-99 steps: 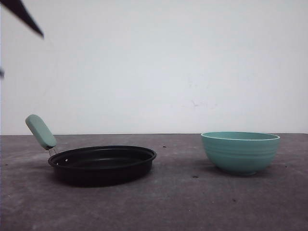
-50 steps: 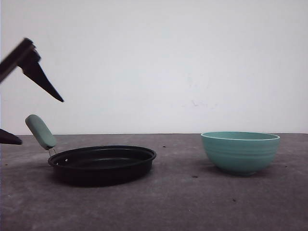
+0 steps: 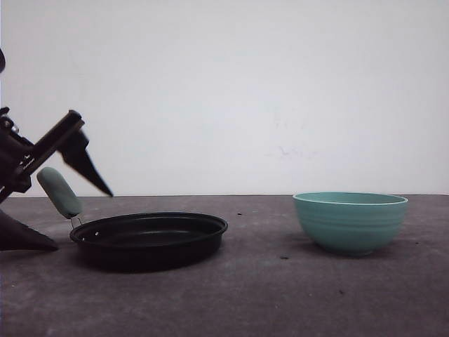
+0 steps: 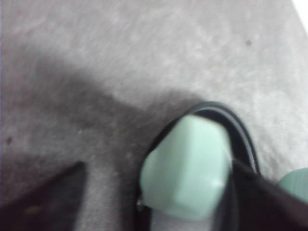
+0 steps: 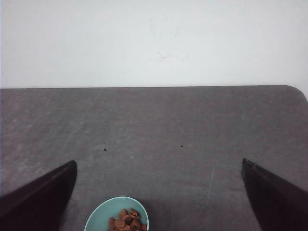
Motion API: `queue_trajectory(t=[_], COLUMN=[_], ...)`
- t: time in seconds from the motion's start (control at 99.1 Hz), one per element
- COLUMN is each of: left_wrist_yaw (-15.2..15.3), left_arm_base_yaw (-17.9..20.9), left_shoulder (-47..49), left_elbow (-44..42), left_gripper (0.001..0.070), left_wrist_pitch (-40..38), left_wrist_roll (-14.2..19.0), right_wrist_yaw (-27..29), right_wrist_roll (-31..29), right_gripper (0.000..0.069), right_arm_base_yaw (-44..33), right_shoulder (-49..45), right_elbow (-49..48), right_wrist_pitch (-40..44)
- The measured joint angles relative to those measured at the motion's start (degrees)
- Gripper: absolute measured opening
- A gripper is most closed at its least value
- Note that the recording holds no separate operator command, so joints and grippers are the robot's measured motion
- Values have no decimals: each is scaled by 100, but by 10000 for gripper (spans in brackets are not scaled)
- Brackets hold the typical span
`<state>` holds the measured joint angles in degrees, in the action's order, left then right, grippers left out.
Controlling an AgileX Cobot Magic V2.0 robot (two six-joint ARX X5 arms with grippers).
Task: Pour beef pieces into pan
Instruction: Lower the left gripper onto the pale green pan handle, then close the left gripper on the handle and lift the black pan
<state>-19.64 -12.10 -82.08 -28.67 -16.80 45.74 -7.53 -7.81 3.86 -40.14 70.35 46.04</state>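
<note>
The black pan (image 3: 151,235) sits left of centre on the table, its mint-green handle (image 3: 59,192) slanting up to the left. My left gripper (image 3: 83,220) is open, one finger on each side of that handle. From the left wrist, the handle (image 4: 187,168) sits between the dark fingers (image 4: 43,197) without visible contact, and the view is blurred. The beef pieces (image 5: 127,221) lie heaped in the teal bowl (image 5: 103,216). My right gripper (image 5: 159,166) hangs open, the bowl still ahead of and below it, with nothing between its fingers.
The teal ribbed bowl (image 3: 349,221) stands on the right side of the dark grey table (image 3: 266,295), well apart from the pan. A white wall closes off the back. The table's rounded far corner (image 5: 296,91) is visible from the right wrist.
My left gripper has come down from the upper left to the pan handle, and its open fingers now straddle it. Pan and bowl have not moved.
</note>
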Motion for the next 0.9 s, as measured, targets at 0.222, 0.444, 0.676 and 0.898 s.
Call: queue_trajectory(t=[0.222,0.444,0.676,0.898], left_wrist_yaw=[177,203,-190,-575], left_arm_base_yaw=[-9,-9,-22,-229], left_shoulder=[-4,-4,85,1045], left_elbow=[0,2,2,0], left_gripper=[188,59,59,59], left_wrist_pitch=[-317,-481,-404,-372], left_wrist_roll=[20,9,7,-2], right_wrist_yaw=[0,0,-9,-9], right_wrist_roll=[0,-2,-120,-140], right_gripper=[683,683,683,664], right_arm_base_yaw=[0,0,0,0], right_shoulder=[0,0,-103,-938], right_elbow=[0,0,0,-17], right_wrist_pitch=[70,247,658,1040])
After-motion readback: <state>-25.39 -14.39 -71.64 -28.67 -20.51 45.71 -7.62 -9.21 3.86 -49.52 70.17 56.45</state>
